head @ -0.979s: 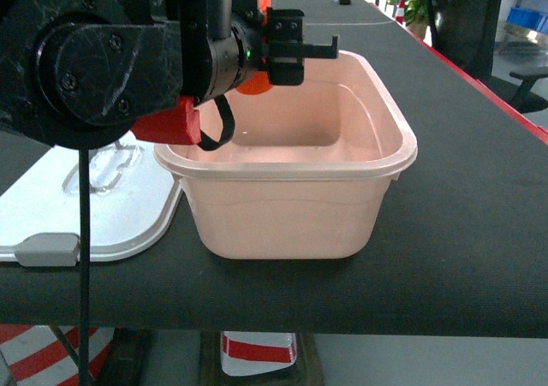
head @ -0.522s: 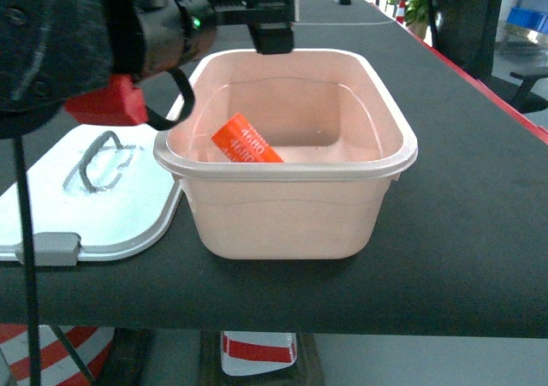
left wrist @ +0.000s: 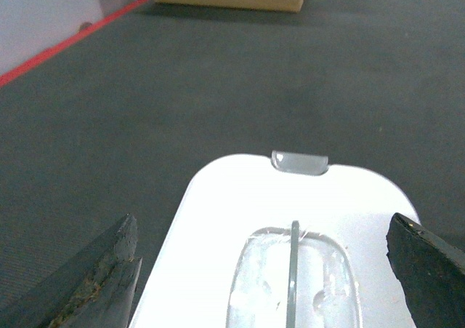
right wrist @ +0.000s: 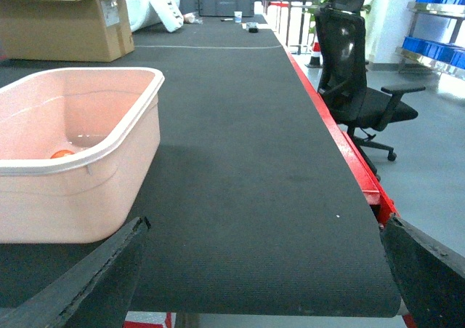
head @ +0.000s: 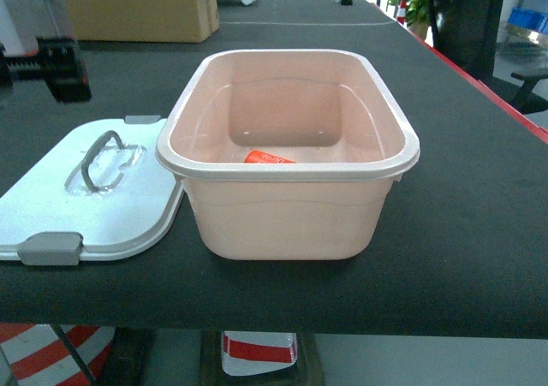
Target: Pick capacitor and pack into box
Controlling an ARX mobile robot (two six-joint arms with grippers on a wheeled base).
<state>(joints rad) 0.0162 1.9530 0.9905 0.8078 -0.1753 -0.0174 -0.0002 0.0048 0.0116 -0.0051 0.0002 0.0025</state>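
The pale pink box (head: 291, 206) stands open in the middle of the black table. An orange capacitor (head: 269, 157) lies on its floor near the front wall; in the right wrist view it shows as an orange spot (right wrist: 62, 153) inside the box (right wrist: 80, 150). My left gripper (left wrist: 261, 226) is open and empty, hovering over the white lid (left wrist: 240, 204) and its grey handle (left wrist: 293, 270). Only a dark end of the left arm (head: 58, 68) shows in the head view. My right gripper (right wrist: 265, 226) is open and empty over bare table to the right of the box.
The white lid (head: 94, 198) with grey clasps lies flat left of the box. A brown cardboard carton (head: 141, 8) stands at the back left. The red table edge (right wrist: 341, 146) runs along the right, with a black office chair (right wrist: 356, 73) beyond it.
My left arm has drawn back from above the box to the left, over the lid. The capacitor, released into the box, has settled flat on its floor.
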